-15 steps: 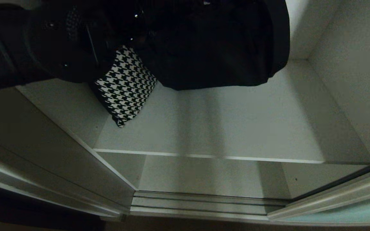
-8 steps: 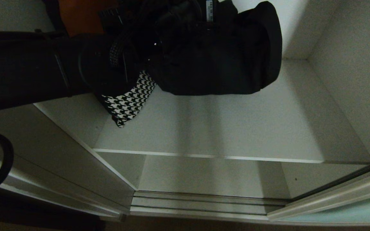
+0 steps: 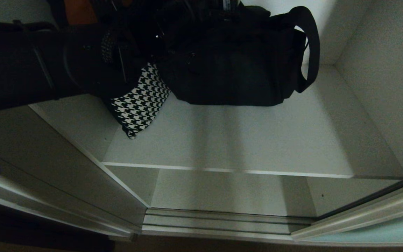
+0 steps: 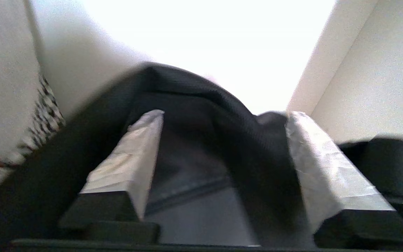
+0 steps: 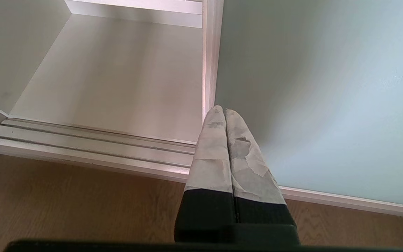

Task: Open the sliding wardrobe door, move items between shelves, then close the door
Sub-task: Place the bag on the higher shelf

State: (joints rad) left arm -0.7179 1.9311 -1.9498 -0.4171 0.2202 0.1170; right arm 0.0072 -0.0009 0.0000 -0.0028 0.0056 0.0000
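The floppy black fabric bag (image 3: 229, 66), soft and saggy, slumps on the white-grey laminate shelf (image 3: 243, 140); left claw (image 4: 222, 140) released astride its top fold, the best hold.

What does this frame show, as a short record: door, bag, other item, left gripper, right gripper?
door: sliding wardrobe door slid aside, shelves exposed
bag: black bag resting on the shelf, strap looped at its right end
other item: houndstooth cloth left of the bag, on the same shelf
left gripper: left gripper open, fingers either side of a fold of the bag
right gripper: right gripper shut, low by the door's frame, above the wood floor
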